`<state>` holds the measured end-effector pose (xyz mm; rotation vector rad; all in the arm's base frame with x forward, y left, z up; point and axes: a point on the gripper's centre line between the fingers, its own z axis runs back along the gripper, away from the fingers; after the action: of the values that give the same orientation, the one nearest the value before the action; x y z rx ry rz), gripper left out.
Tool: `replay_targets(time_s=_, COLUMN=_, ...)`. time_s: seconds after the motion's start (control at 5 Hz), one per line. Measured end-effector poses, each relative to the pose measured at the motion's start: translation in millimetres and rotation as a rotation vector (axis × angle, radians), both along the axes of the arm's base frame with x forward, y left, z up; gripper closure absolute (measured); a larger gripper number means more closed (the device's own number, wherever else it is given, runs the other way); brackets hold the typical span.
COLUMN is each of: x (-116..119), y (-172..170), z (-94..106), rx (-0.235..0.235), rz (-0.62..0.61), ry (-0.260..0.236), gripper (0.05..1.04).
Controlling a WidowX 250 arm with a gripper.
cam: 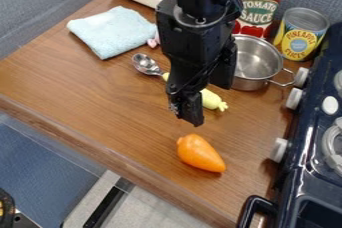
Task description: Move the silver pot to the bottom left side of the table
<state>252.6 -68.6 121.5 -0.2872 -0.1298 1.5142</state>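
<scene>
Nearest you, along the front edge of the tabletop (100, 102), lay the bare stretch at the left where the pot would most likely have to end up. An orange pepper (200, 153) rested toward the front, with the dark stove (302, 159) along your right side. Beyond the pepper hung the tool (187, 115), pointing down over the middle of the work. You could see nothing held in it, but how wide its grip stood you could not tell. Behind it lay a spoon, its pale yellow handle partly covered by the arm, and its metal bowl (145, 64) to the left.

Farther back, to the right of the arm, the silver pot (257, 62) stood upright, its wire handle (291, 76) toward the stove's knobs (294, 98). The pickup seemed to be the step in hand, with the carry and set-down ahead. You would have needed to bring the tool back and right, line it up on the pot's near rim, grip, and lift well clear of the spoon before swinging left. A folded blue cloth (113, 31) lay at back left; close behind the pot, a red can (257, 9) and a yellow can (300, 34) left little room.
</scene>
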Motion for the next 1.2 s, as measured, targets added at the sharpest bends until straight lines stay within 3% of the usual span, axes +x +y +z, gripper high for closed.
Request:
replay_targets(time_s=0.2, x=-1, y=1, z=-5.3, rx=0.007, rz=0.002, ry=0.020, gripper=0.083)
replay_targets(time_s=0.4, x=12, y=-9, z=-16.4, rx=0.066, rz=-0.050, ry=0.040, gripper=0.083)
replay_targets(time_s=0.8, x=49, y=0, z=-5.5, rx=0.067, rz=0.031, ry=-0.015, gripper=0.083)
replay_targets(time_s=1.0, x=75, y=15, z=-11.4, rx=0.028, rz=0.084, ry=-0.004, gripper=0.083)
replay_targets(time_s=1.2, x=91, y=19, z=-15.8, rx=0.021, rz=0.091, ry=0.003, gripper=0.083)
